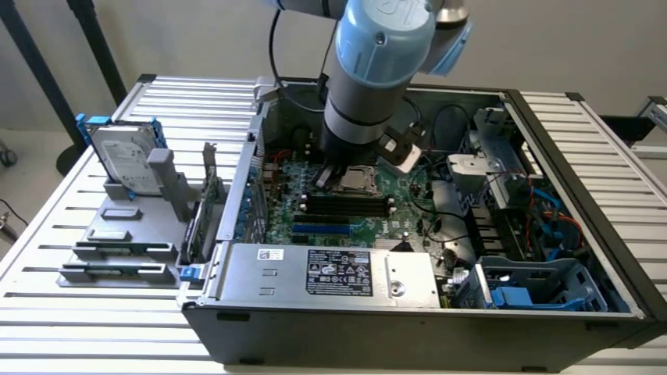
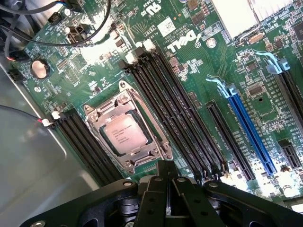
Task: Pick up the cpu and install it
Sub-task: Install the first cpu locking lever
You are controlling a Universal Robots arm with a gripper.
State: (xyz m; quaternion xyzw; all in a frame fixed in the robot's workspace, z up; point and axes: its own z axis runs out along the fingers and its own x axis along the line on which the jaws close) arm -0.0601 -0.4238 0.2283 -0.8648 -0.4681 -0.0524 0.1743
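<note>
The cpu (image 2: 125, 135), a small square chip with a dull silver top, lies flat inside the metal socket frame (image 2: 156, 142) on the green motherboard (image 2: 208, 66). In the exterior view the cpu (image 1: 362, 179) sits in the middle of the open computer case, just beside the arm's lower end. My gripper (image 2: 166, 178) hovers above the board, a little off to one side of the socket, with its black fingers pressed together and nothing between them. In the exterior view the gripper (image 1: 331, 176) hangs low over the board next to the socket.
Black memory slots (image 2: 175, 109) run along both sides of the socket, and a blue expansion slot (image 2: 246, 127) lies further off. The power supply (image 1: 333, 273) fills the case's front. Cables and drive cages (image 1: 501, 172) crowd the exterior view's right. A hard drive in a blue frame (image 1: 125, 156) stands outside.
</note>
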